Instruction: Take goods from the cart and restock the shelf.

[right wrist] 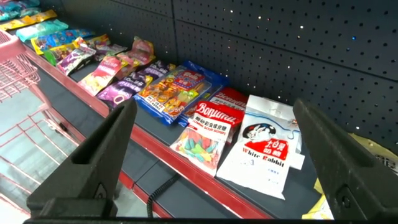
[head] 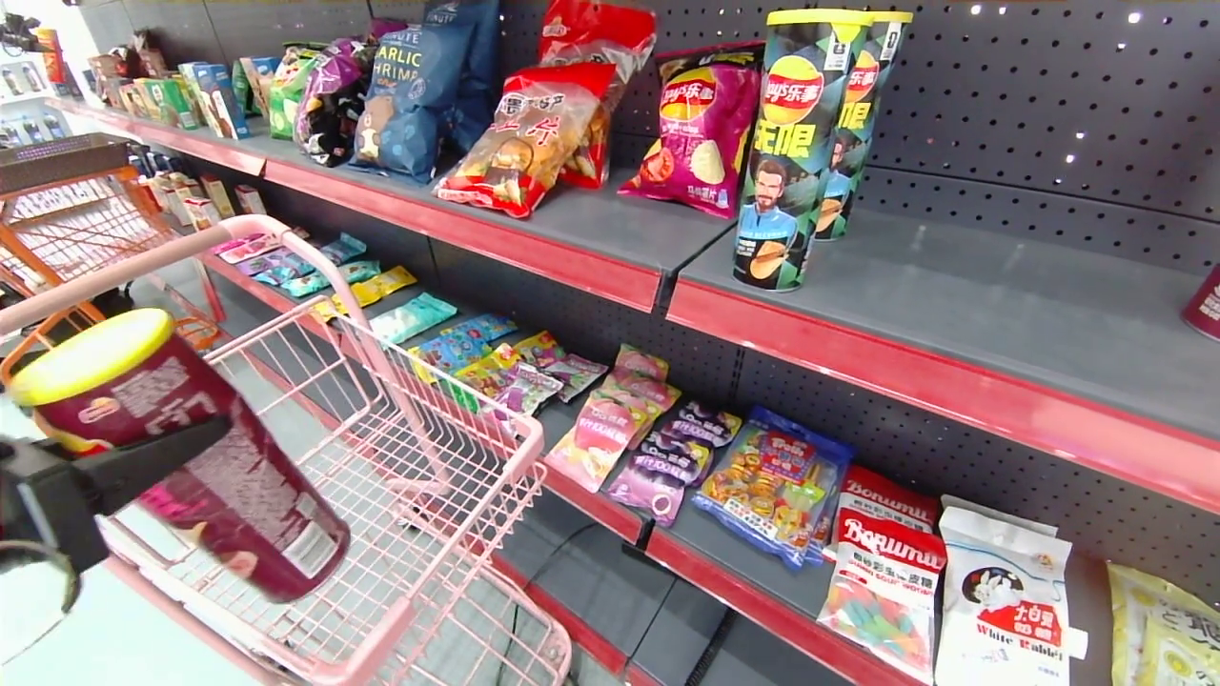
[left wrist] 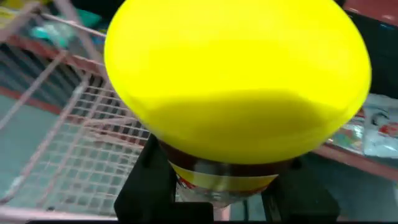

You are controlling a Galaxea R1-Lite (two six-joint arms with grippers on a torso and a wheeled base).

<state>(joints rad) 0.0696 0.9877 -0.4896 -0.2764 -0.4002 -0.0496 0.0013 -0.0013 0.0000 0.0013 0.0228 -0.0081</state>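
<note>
The left gripper (head: 105, 476) grips a yellow-lidded maroon canister (head: 238, 495) above the pink cart (head: 448, 534), near left. The right gripper (right wrist: 214, 109) hangs with its fingers spread. The pick looks done; placing probably means carrying it right onto the upper shelf (head: 953, 305), beside the green canisters (head: 796, 143).

Bright even light, soft shadows, edges bowed

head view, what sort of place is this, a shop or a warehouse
Most likely a shop's snack aisle, or a mock-up of one: red-edged shelves with pegboard backing, stocked with chip bags and chip cans, and a pink wire shopping cart in front.
</note>
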